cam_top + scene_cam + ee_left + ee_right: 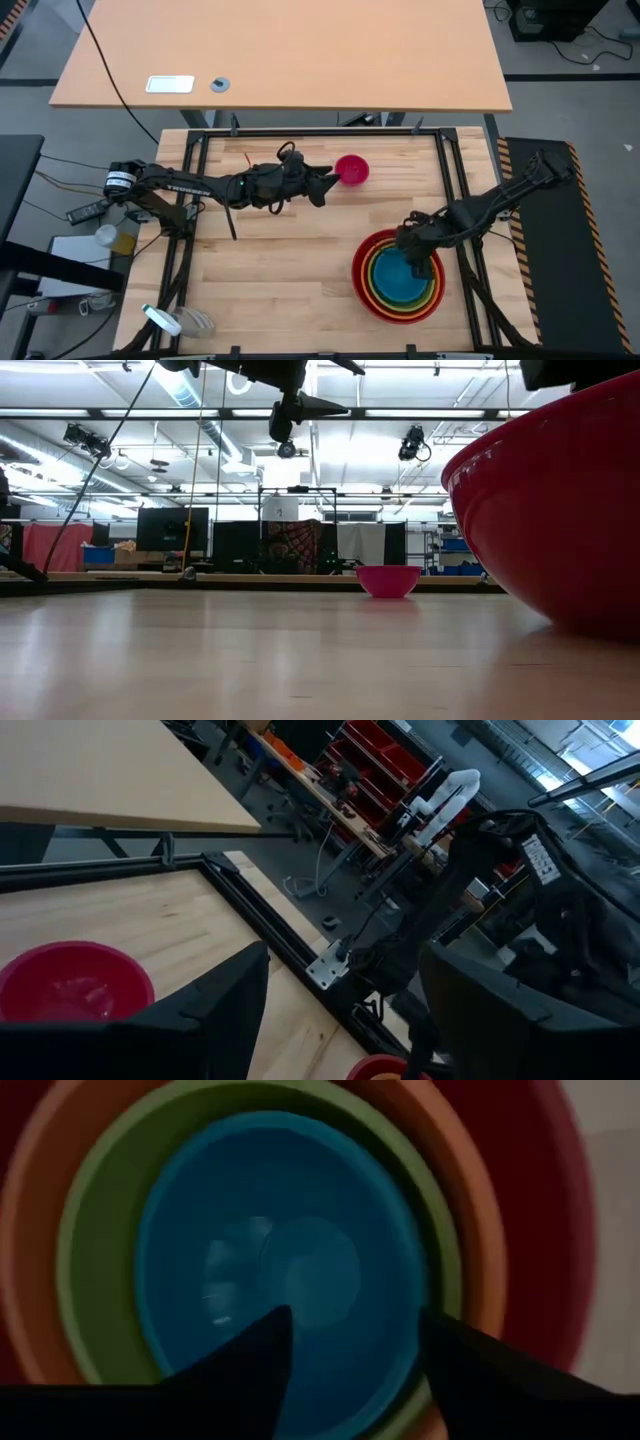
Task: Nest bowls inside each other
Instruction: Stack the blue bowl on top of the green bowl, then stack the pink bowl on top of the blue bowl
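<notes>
Near the table's right front stands a stack of nested bowls: red (362, 280) outermost, then orange (30, 1230), lime green (100, 1210), and blue (290, 1230) innermost. My right gripper (355, 1345) hangs over the stack, pointing down, open; one finger stands over the blue bowl's inside and the other over its rim. The small magenta bowl (351, 170) rests on its base at the far middle of the table. My left gripper (328, 185) hovers level just left of it, open and holding nothing. The low view shows the magenta bowl (388, 580) and the red bowl's wall (560, 510).
A black frame rail (300, 133) runs round the wooden table. Beyond the far edge is a light desk (280, 55) with a white card and a tape roll. Bare tabletop (280, 270) lies in the near middle. A bottle and clutter (110, 240) sit off the left edge.
</notes>
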Tool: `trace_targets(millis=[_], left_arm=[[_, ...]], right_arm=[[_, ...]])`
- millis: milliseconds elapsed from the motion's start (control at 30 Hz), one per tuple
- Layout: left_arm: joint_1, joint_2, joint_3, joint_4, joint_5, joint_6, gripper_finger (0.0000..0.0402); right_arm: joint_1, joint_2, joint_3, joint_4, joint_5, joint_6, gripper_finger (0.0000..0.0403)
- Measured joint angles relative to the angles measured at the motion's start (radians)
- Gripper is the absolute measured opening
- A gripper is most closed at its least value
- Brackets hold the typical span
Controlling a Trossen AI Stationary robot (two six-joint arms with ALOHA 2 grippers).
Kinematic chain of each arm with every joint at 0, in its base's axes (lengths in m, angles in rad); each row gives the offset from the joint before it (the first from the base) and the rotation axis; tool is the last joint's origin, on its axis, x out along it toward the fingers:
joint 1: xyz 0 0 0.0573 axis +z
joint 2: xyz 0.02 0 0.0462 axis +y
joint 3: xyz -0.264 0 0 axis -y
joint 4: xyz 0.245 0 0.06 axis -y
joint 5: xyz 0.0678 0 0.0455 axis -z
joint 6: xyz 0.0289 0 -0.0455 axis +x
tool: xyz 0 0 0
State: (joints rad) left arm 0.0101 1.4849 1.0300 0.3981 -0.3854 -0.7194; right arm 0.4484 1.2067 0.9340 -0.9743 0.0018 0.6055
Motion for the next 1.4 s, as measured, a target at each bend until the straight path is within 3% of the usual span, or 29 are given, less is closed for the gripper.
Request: trace_targets(millis=[300,533,733,1033,1400], left_arm=[[-0.003,0.000,-0.001,0.070,0.069,0.005,0.0263],[-0.003,0.000,-0.001,0.057,0.069,-0.001,0.0263],[-0.003,0.000,-0.001,0.016,0.069,-0.024,0.0263],[-0.023,0.000,-0.001,0.002,0.070,-0.068,0.0263],[-0.077,0.000,-0.001,-0.132,0.070,-0.111,0.0263]], right_arm=[[-0.048,-0.160,0.000,-0.047,0.187,0.049,0.0308],[-0.188,-0.138,0.000,-0.031,0.363,0.092,0.0311],[-0.396,-0.057,-0.001,0.133,0.359,0.120,0.0285],[-0.697,0.119,-0.001,0.409,0.222,0.017,0.0266],[-0.890,0.329,-0.001,0.494,0.211,0.000,0.0265]])
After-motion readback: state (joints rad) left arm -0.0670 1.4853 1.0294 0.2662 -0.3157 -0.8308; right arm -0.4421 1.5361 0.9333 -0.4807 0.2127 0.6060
